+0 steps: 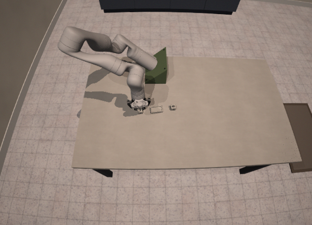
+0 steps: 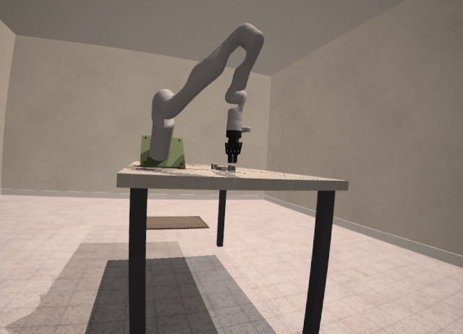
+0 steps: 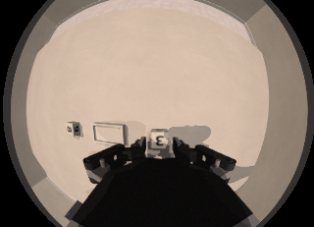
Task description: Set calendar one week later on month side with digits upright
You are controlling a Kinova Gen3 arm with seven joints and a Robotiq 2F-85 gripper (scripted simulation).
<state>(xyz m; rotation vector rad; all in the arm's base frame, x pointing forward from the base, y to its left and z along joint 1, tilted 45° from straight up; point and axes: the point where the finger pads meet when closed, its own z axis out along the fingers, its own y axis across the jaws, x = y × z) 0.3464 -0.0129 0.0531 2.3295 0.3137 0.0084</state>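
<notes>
The small white tray [image 1: 156, 109] lies flat on the table with nothing in it; it also shows in the wrist view [image 3: 110, 132]. One calendar cube [image 1: 172, 107] stands on the table to the tray's right, apart from it. The other cube [image 3: 159, 140] [image 2: 231, 168] shows a 3 on its top face and stands on the table left of the tray. My gripper [image 2: 232, 160] points straight down just above this cube. Its fingers stand partly open to either side of the cube in the wrist view [image 3: 159, 148]. I see no month plate.
The arm's green mount [image 1: 158, 67] stands at the table's back left. A brown mat [image 1: 300, 134] lies on the floor past the table's right edge. A dark cabinet [image 1: 169, 1] stands against the far wall.
</notes>
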